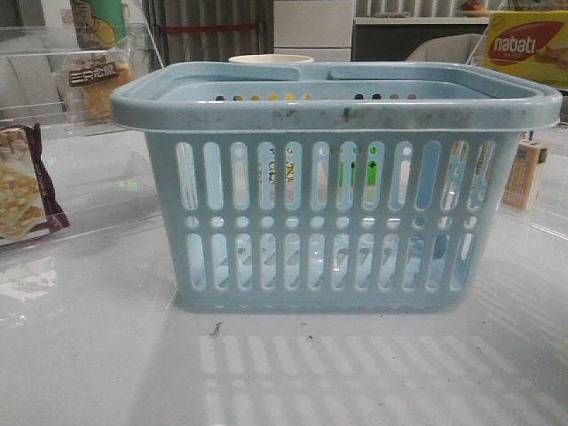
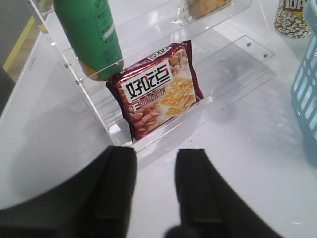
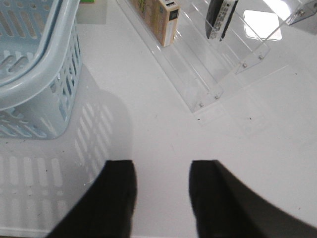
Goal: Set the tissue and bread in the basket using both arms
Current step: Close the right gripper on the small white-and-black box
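The light-blue basket (image 1: 337, 186) stands mid-table; it also shows in the right wrist view (image 3: 34, 74) and at the edge of the left wrist view (image 2: 307, 94). The bread (image 1: 93, 75), a clear bag with a dark label, sits on an acrylic shelf at the far left; only its golden lower edge (image 2: 207, 6) shows in the left wrist view. The tissue (image 3: 220, 17), a black and white packet, stands on an acrylic shelf right of the basket. My left gripper (image 2: 156, 151) is open and empty above the table, short of the left shelf. My right gripper (image 3: 162, 163) is open and empty beside the basket.
A maroon-edged cracker packet (image 2: 158, 89) and a green bottle (image 2: 91, 34) sit on the left acrylic shelf (image 2: 148, 134). A tan box (image 3: 161, 17) stands on the right shelf (image 3: 198, 94) near the tissue. A yellow nabati box (image 1: 528, 44) is at the far right, a printed cup (image 2: 292, 20) behind the basket.
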Tool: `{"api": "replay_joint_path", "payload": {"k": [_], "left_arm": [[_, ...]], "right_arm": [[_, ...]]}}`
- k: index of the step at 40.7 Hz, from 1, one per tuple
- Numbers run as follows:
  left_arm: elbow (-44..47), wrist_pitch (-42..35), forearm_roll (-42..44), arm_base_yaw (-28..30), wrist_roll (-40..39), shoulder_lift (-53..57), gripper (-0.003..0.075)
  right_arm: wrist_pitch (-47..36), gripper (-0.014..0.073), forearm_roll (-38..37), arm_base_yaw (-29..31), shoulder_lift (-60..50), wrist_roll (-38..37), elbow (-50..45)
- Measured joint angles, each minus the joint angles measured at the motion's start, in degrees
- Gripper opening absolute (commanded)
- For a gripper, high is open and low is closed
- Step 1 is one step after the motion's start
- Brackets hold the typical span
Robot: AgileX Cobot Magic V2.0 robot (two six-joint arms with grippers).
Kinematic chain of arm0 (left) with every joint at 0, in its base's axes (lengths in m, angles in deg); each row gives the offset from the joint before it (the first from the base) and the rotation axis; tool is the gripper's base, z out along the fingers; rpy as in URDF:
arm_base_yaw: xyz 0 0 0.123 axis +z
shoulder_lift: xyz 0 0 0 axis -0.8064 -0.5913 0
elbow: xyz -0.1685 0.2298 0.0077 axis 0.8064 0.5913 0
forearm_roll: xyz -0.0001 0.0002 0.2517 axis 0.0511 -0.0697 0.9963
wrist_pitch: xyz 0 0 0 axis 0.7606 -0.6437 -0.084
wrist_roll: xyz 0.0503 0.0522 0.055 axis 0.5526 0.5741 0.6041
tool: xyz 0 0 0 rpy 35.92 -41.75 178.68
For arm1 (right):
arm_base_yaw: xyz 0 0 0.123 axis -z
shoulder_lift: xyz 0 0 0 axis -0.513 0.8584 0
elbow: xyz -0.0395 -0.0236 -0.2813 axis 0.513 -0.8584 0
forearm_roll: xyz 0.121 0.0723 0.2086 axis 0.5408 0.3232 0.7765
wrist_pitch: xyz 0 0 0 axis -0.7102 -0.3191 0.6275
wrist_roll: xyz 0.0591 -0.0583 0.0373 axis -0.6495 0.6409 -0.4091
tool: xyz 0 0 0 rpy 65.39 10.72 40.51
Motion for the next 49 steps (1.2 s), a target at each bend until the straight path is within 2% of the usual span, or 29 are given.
{"api": "replay_joint_path", "payload": {"k": [6, 16, 22, 35, 49], "left_arm": [[0.0, -0.1, -0.1, 0.0, 0.0, 0.0, 0.0469], [0.0, -0.7, -3.1, -0.1, 0.0, 0.0, 0.0421], [0.0, -1.0, -3.4, -3.5, 0.4, 0.0, 0.04], [0.0, -1.0, -3.6, -14.0, 1.0, 0.0, 0.04], [0.0, -1.1, -3.7, -14.8, 1.0, 0.0, 0.04]], "right_arm": [[0.0, 0.058, 0.0, 0.0, 0.0, 0.0, 0.0], [-1.1, 0.058, -0.1, 0.0, 0.6, 0.0, -1.8], [-4.0, 0.058, -0.8, 0.7, 3.2, -1.1, -1.8], [-9.6, 0.0579, -0.8, 7.1, 18.4, -2.7, 3.3], [-10.5, 0.0569, -0.8, 7.6, 38.5, -2.7, 17.6]]}}
